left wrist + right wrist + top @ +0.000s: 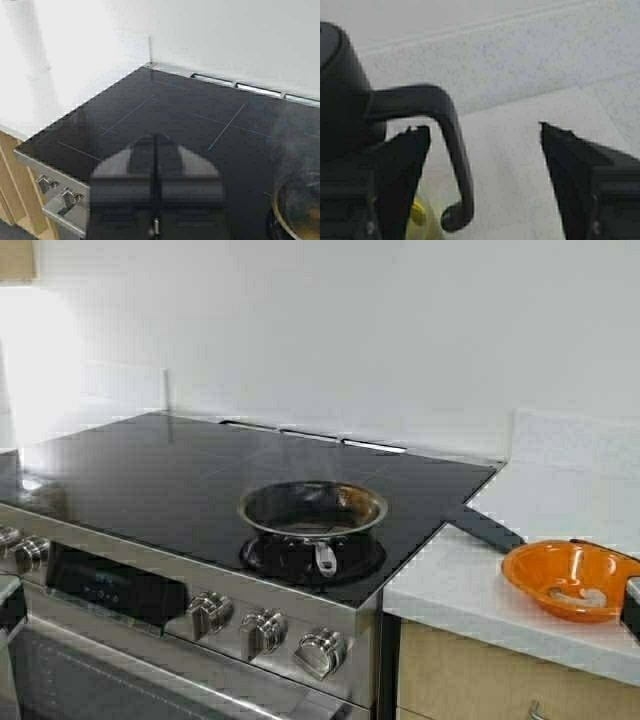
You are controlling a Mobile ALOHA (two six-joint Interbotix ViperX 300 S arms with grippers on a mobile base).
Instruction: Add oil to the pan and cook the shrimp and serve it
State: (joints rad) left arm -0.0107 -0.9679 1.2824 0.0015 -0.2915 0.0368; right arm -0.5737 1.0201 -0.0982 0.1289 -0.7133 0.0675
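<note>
A black glass cooktop (190,485) tops a stainless-steel range, with a row of metal knobs (265,632) along its front panel and a dark display (112,585) between them. Narrow vent slots (312,436) run along the cooktop's rear edge, against a plain white wall (350,330). Just beside the range on the right, a pale speckled worktop (470,590) carries an orange bowl (570,580). A dark flat strip (487,527) lies across the seam between cooktop and worktop.

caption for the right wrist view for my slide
Open right gripper straddling the curved black handle of the black-lidded glass oil jug above the pale speckled countertop.
</note>
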